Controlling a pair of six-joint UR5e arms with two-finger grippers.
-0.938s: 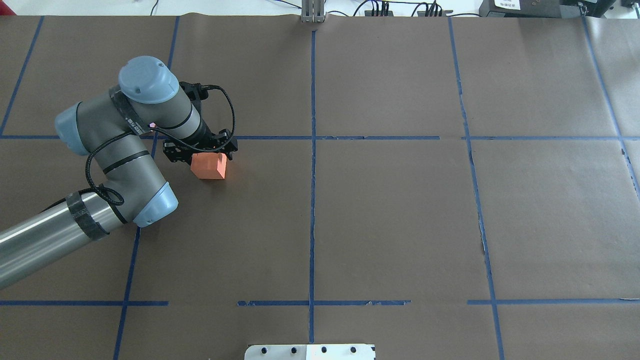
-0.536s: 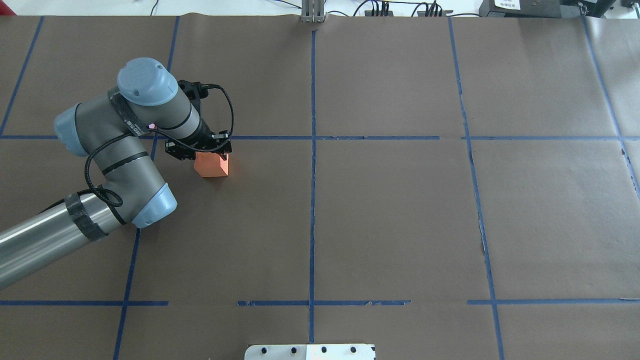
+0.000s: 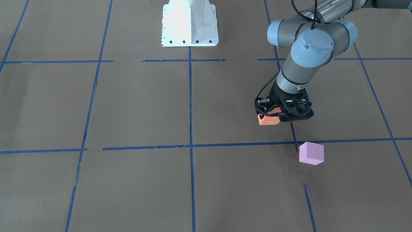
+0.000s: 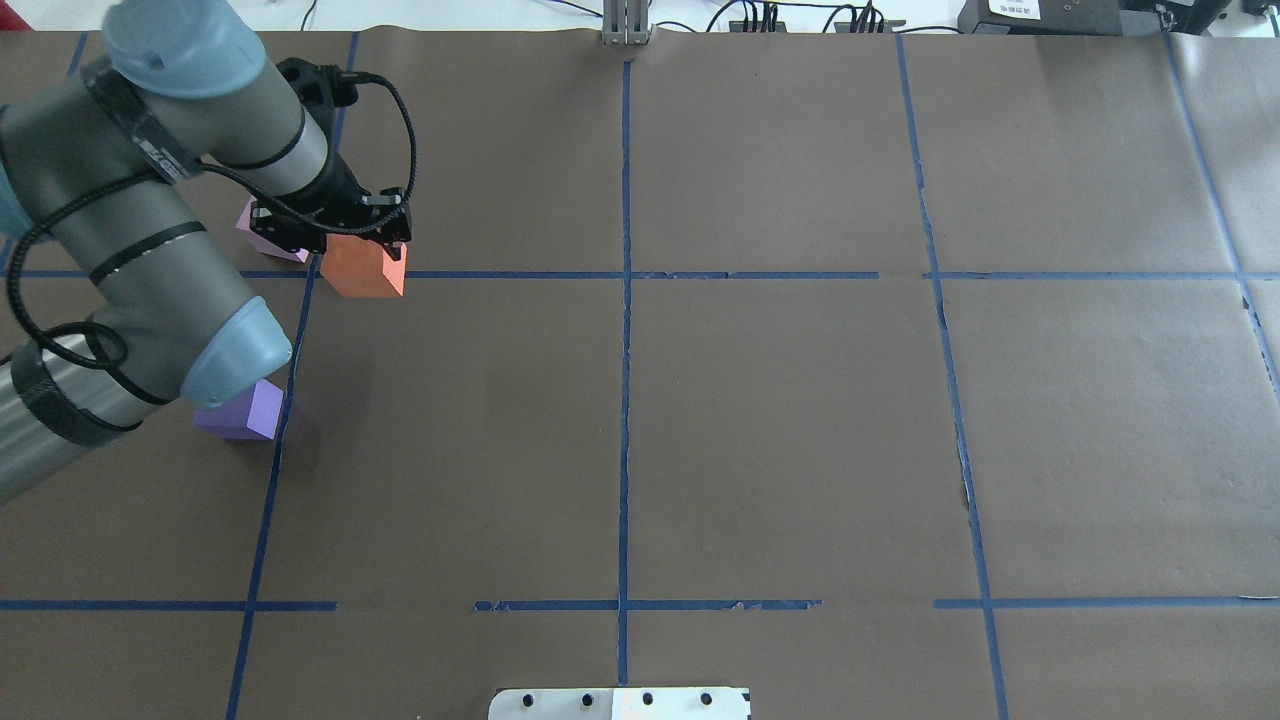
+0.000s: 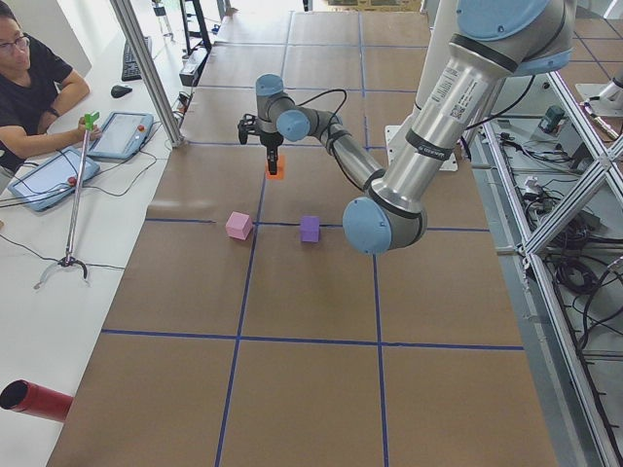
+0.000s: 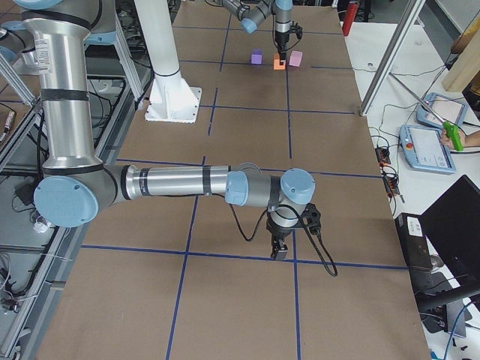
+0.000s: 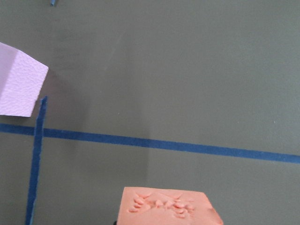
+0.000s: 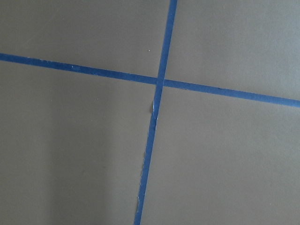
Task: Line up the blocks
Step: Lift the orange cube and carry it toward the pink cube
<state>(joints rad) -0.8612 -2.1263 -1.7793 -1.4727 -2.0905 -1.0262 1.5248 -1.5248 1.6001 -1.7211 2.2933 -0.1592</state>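
Observation:
My left gripper [image 4: 348, 246] is shut on the orange block [image 4: 366, 270] and holds it well above the table, over a blue tape line. In the front view the gripper [image 3: 274, 116] covers most of the orange block [image 3: 267, 120]. The pale pink block [image 4: 262, 237] lies just left of the gripper, partly hidden by it, and shows fully in the front view [image 3: 311, 153]. The dark purple block [image 4: 242, 413] lies nearer the robot, half under my left arm's elbow. My right gripper [image 6: 280, 247] hovers over a tape crossing far from the blocks; I cannot tell whether it is open.
The brown paper table [image 4: 780, 430] carries a grid of blue tape lines [image 4: 625, 400]. The robot's white base [image 3: 189, 22] stands at the near edge. A person sits at a side desk [image 5: 29, 88] beyond the table's far end.
My left arm has risen and swung toward the far left with the orange block in its gripper. The pink and purple blocks, hidden before, now show.

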